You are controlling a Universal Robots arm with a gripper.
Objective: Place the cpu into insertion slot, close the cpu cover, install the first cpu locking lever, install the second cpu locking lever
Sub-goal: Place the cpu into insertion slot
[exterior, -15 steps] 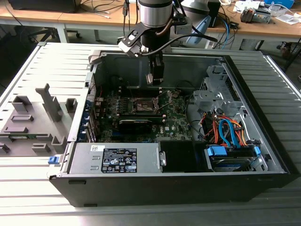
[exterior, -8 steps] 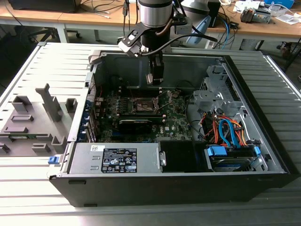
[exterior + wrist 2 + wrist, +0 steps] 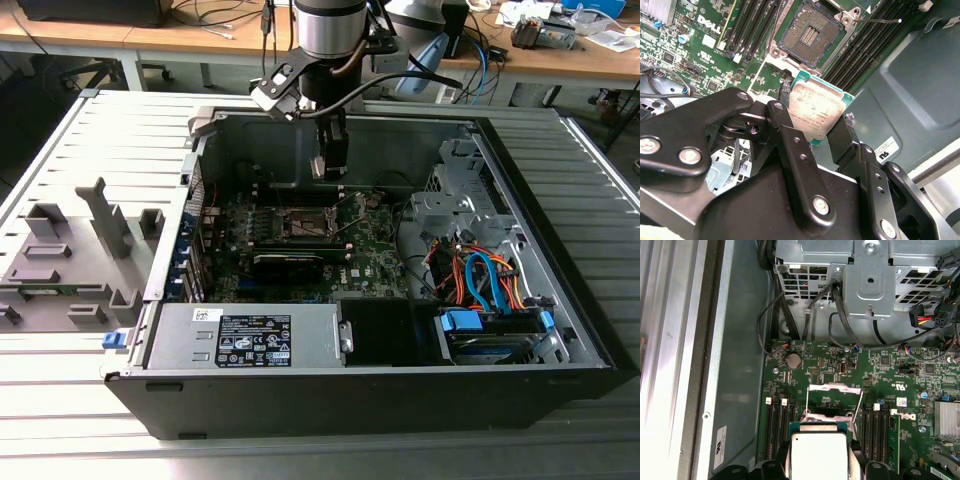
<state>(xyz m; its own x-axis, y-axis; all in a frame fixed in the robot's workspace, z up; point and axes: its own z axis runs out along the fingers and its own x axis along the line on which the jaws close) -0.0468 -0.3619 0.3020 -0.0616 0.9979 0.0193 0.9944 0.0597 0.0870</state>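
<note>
The arm [image 3: 330, 30] enters at 12 o'clock in the exterior view. Its silver wrist column stands upright over the open computer case [image 3: 380, 400], and the black claw [image 3: 329, 168] points straight down above the green motherboard [image 3: 370, 255].

The claw is pinching the cpu [image 3: 815, 112]. In the second wrist view, two matte black fingers [image 3: 841, 136] clamp opposite edges of the chip. It sits tilted between them, clear of the board. The cpu is a small flat square with a dull, mottled silver-grey metal top and a green rim.

The insertion slot [image 3: 812, 32] lies bare beyond it, a dark square bed speckled with fine gold contacts, apart from the chip. In the first wrist view the cpu cover [image 3: 834, 387], a thin silvery frame, stands swung open at the slot's far edge. Two thin wire locking levers [image 3: 806, 402] flank it. Long black memory slots [image 3: 777, 427] run along both sides.

In the exterior view a memory module stands at 6 o'clock from the slot. A grey power supply [image 3: 245, 337] fills the case's 7 o'clock corner. A perforated metal drive cage [image 3: 450, 205] sits at 3 o'clock, with orange and blue cables [image 3: 480, 275] below it. The case rests on a ribbed grey tabletop [image 3: 90, 130], and a grey moulded fixture [image 3: 70, 260] sits at 9 o'clock.
</note>
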